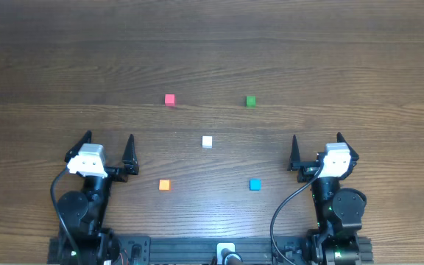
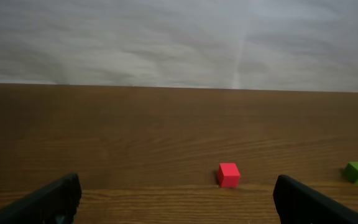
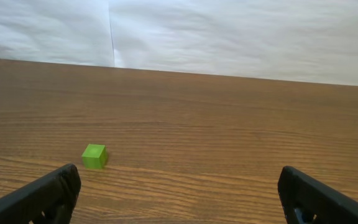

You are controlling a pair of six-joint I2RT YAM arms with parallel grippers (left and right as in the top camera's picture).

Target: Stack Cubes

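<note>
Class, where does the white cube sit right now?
In the top view the white cube sits centrally: red cube upper left, green cube upper right, orange cube lower left, blue cube lower right.

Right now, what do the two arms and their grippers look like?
Both are black jointed arms. The left gripper and right gripper each have two black pointed fingers on a white wrist housing, with a black cable looping to the base.
</note>
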